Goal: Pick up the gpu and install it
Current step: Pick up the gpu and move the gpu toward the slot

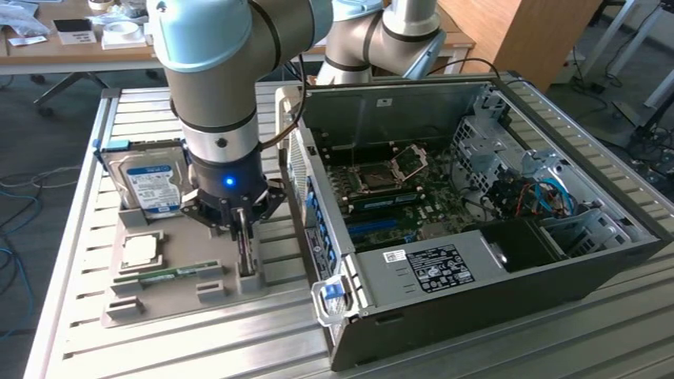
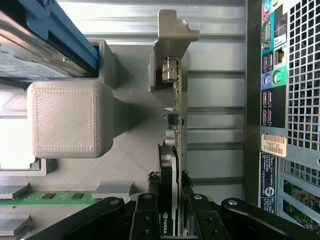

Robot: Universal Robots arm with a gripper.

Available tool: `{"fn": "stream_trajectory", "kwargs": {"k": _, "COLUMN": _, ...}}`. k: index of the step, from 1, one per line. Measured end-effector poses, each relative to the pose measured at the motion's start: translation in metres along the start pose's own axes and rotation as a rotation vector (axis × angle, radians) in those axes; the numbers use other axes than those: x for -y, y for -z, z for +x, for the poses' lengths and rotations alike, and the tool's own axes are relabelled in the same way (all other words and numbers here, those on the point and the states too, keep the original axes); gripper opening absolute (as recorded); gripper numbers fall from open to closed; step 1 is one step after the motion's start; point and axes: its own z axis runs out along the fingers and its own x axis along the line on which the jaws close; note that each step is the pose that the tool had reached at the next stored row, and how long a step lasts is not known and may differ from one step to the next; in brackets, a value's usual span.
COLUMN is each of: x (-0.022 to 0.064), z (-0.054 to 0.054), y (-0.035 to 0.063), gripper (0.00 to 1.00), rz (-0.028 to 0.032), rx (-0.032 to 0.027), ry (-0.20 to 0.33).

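At the exterior view's left, a boxy silver hard drive with a blue-white label stands in a grey moulded tray on the slatted metal surface. Left of centre, the black hand is clamped on the thin dark gpu card (standing on edge in the tray). An open black computer case lies at the right.

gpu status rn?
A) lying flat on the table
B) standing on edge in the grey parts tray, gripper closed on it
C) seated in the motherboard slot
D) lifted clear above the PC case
B: the gpu stands on edge in the grey parts tray, with the gripper clamped on both of its faces, beside the open PC case.
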Motion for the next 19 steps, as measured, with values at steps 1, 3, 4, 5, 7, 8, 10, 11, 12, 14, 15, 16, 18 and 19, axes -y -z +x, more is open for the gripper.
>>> {"fn": "stream_trajectory", "kwargs": {"k": 1, "x": 0.0, "z": 0.0, "y": 0.0012, "gripper": 0.27, "rz": 0.0001, "rx": -0.0002, "ry": 0.0}}
{"fn": "stream_trajectory", "kwargs": {"k": 3, "x": -0.0001, "z": 0.0, "y": 0.0042, "gripper": 0.27, "rz": 0.0004, "rx": -0.0002, "ry": 0.0}}
{"fn": "stream_trajectory", "kwargs": {"k": 4, "x": -0.0002, "z": 0.0, "y": 0.006, "gripper": 0.27, "rz": 0.001, "rx": -0.0002, "ry": 0.0}}
{"fn": "stream_trajectory", "kwargs": {"k": 5, "x": -0.0002, "z": 0.0, "y": 0.0079, "gripper": 0.27, "rz": 0.0014, "rx": -0.0002, "ry": 0.001}}
{"fn": "stream_trajectory", "kwargs": {"k": 7, "x": -0.0004, "z": 0.0, "y": 0.0121, "gripper": 0.27, "rz": 0.0017, "rx": -0.0001, "ry": 0.001}}
{"fn": "stream_trajectory", "kwargs": {"k": 8, "x": -0.0005, "z": 0.0, "y": 0.0143, "gripper": 0.27, "rz": 0.0018, "rx": -0.0002, "ry": 0.001}}
{"fn": "stream_trajectory", "kwargs": {"k": 10, "x": -0.0007, "z": 0.0, "y": 0.018, "gripper": 0.27, "rz": 0.0023, "rx": -0.0002, "ry": 0.001}}
{"fn": "stream_trajectory", "kwargs": {"k": 11, "x": -0.0007, "z": 0.0, "y": 0.0201, "gripper": 0.27, "rz": 0.0024, "rx": -0.0002, "ry": 0.001}}
{"fn": "stream_trajectory", "kwargs": {"k": 12, "x": -0.0008, "z": -0.001, "y": 0.0222, "gripper": 0.27, "rz": 0.0025, "rx": -0.0002, "ry": 0.001}}
{"fn": "stream_trajectory", "kwargs": {"k": 14, "x": -0.001, "z": -0.001, "y": 0.0257, "gripper": 0.27, "rz": 0.0025, "rx": -0.0001, "ry": 0.001}}
{"fn": "stream_trajectory", "kwargs": {"k": 15, "x": -0.0011, "z": -0.001, "y": 0.0277, "gripper": 0.27, "rz": 0.0025, "rx": -0.0001, "ry": 0.001}}
{"fn": "stream_trajectory", "kwargs": {"k": 16, "x": -0.0011, "z": -0.001, "y": 0.0296, "gripper": 0.27, "rz": 0.0025, "rx": -0.0001, "ry": 0.001}}
{"fn": "stream_trajectory", "kwargs": {"k": 18, "x": -0.0013, "z": -0.001, "y": 0.0338, "gripper": 0.27, "rz": 0.0025, "rx": -0.0001, "ry": 0.001}}
{"fn": "stream_trajectory", "kwargs": {"k": 19, "x": -0.0014, "z": -0.001, "y": 0.0361, "gripper": 0.27, "rz": 0.0026, "rx": -0.0002, "ry": 0.001}}
